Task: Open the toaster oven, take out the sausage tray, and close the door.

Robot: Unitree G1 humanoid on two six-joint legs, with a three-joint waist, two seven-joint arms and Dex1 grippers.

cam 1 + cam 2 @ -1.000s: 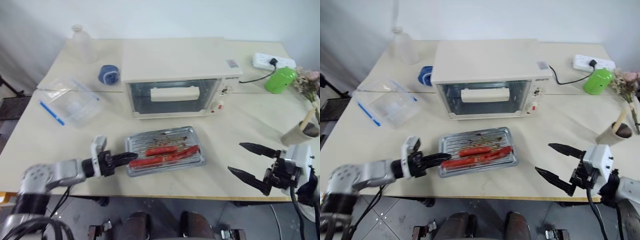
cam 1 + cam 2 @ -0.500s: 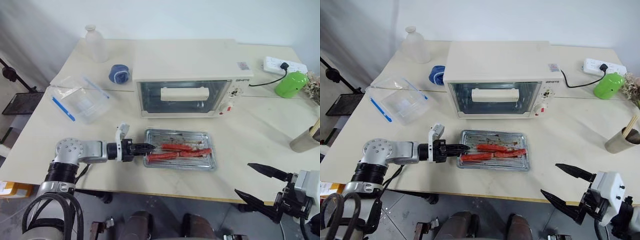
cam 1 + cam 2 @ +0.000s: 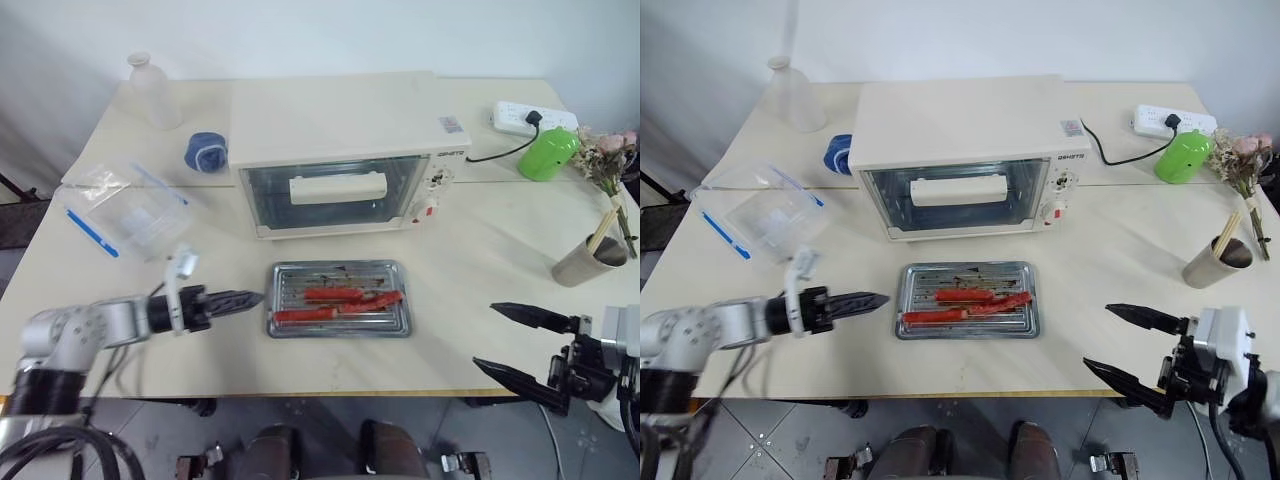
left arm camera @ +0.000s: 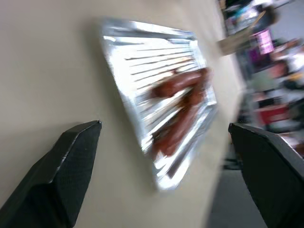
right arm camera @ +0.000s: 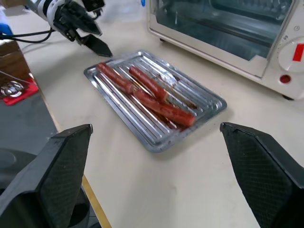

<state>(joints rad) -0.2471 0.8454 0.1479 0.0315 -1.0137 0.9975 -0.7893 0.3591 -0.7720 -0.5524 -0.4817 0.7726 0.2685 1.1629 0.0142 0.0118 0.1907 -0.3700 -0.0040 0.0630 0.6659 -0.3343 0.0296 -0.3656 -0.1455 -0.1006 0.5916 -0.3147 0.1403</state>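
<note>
- The surface [image 3: 480, 250], a broad, matte, cream-coloured top, is carrying everything; the camera view is shifted against the earlier pictures, so that shift is not being counted as movement of the things.
- The toaster oven [image 3: 340, 125], a boxy cream-white case with knobs and a red light at its right side, is standing at the back of the surface.
- The door [image 3: 333, 190], a glass panel with a long cream bar handle, is being seen shut, so opening and closing are being judged as done.
- The sausage tray [image 3: 340, 312], shallow shiny ridged metal with a few long red sausages, is lying flat on the surface in front of the oven, well apart from the door.
- The left gripper [image 3: 240, 299] is now being seen just clear of the tray's left edge, whereas a second ago its jaws were pinched on that edge; in the left wrist view the jaws are standing wide and released, with nothing between them.
- This is being read as the tray being let go, the task being essentially complete.
- The right gripper [image 3: 520, 345] is being held near the front right edge of the surface, jaws spread and empty, as before.
</note>
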